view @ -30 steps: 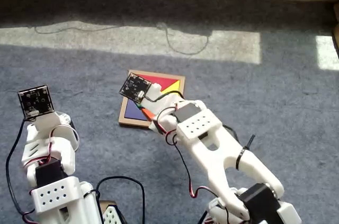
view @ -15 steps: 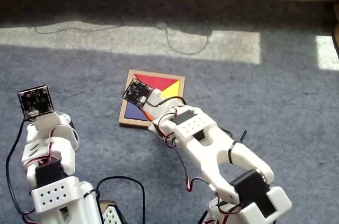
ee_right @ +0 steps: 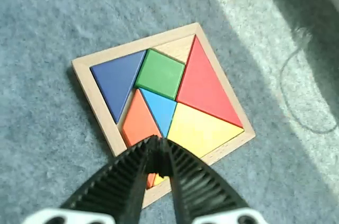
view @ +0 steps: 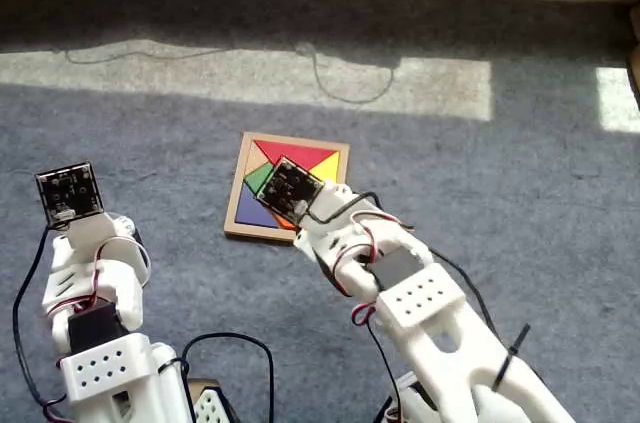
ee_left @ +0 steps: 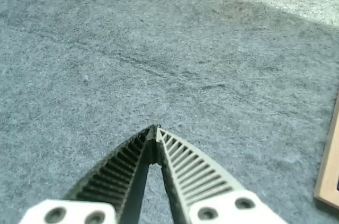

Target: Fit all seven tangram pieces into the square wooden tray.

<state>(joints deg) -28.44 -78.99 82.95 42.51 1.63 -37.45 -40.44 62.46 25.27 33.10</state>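
The square wooden tray [ee_right: 92, 105] lies on the grey carpet, also seen mid-scene from above as tray [view: 237, 188]. In it lie a blue triangle [ee_right: 117, 78], a green square [ee_right: 160, 73], a red triangle [ee_right: 205, 85], a light blue triangle [ee_right: 159, 109], a yellow triangle [ee_right: 201, 128] and an orange piece [ee_right: 139, 123]. A small triangle of bare wood [ee_right: 177, 49] shows between the green square and the rim. My right gripper [ee_right: 157, 142] hovers shut over the tray's near edge, nothing in it. My left gripper [ee_left: 154, 128] is shut above bare carpet, well to the tray's left.
The right arm [view: 420, 293] stretches from the front toward the tray, its wrist camera [view: 292, 190] covering part of it. The left arm [view: 90, 283] stands at the front left. A thin cable [view: 330, 83] lies on the carpet behind the tray.
The right arm raised its gripper a little, uncovering the green square. The left arm has kept still.
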